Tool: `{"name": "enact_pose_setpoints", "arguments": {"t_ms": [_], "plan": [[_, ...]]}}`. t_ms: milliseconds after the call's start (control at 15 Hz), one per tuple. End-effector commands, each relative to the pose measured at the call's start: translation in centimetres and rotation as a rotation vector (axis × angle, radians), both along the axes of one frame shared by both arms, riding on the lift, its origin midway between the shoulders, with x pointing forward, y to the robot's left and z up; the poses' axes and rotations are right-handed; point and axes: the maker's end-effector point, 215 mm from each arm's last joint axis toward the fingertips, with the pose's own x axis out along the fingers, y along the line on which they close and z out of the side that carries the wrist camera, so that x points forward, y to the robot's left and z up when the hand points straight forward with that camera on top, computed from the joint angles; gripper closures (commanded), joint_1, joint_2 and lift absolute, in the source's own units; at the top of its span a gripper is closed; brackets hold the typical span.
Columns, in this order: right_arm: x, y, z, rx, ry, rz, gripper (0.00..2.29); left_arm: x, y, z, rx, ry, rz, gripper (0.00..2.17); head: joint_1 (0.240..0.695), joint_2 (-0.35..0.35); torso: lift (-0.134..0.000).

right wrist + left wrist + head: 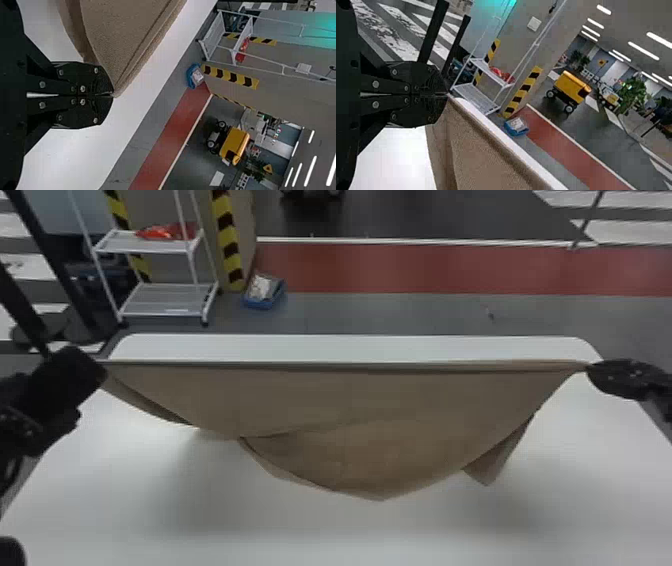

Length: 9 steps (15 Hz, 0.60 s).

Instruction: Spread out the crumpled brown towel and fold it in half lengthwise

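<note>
My left gripper (102,365) is at the left of the head view, and my right gripper (590,367) is at the far right. Between them the brown towel (390,405) hangs stretched, its top edge taut and nearly straight, the lower part drooping in uneven folds over the white table (320,530). In the left wrist view, the left gripper (447,94) is shut on one corner of the towel (482,154). The right wrist view has the right gripper (112,94) shut on the opposite corner of the towel (119,35).
Past the table's far edge, a white shelf rack (165,299) stands at the back left beside yellow-black striped posts. A blue bin (263,292) sits on the floor near it. The white tabletop extends below and in front of the hanging cloth.
</note>
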Motion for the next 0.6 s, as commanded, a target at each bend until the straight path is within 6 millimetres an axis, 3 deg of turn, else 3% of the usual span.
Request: {"name": "enact_pose_setpoints", "arguments": {"t_ms": [0, 133, 333, 400, 533], "plan": [[2.9, 1.9, -0.7, 0.063, -0.004, -0.020, 1.31, 2.9, -1.0, 1.0, -0.067, -0.029, 0.000, 1.88, 0.695, 0.001, -0.123], [6.7, 2.5, -0.3, 0.079, -0.030, -0.055, 1.31, 7.0, -2.4, 0.9, -0.088, -0.020, -0.006, 1.88, 0.670, 0.006, -0.123], [11.7, 2.1, 2.5, 0.101, -0.079, -0.105, 1.31, 13.5, -4.5, 1.5, -0.078, -0.011, -0.015, 1.88, 0.621, -0.003, -0.123], [13.2, 1.7, 3.3, 0.102, -0.090, -0.125, 1.31, 15.5, -5.2, 1.7, -0.074, -0.008, -0.014, 1.88, 0.583, -0.013, -0.123], [15.2, 0.7, 5.1, 0.097, -0.121, -0.168, 1.31, 18.2, -6.0, 2.6, -0.085, -0.014, -0.008, 1.88, 0.550, -0.023, -0.123]]}}
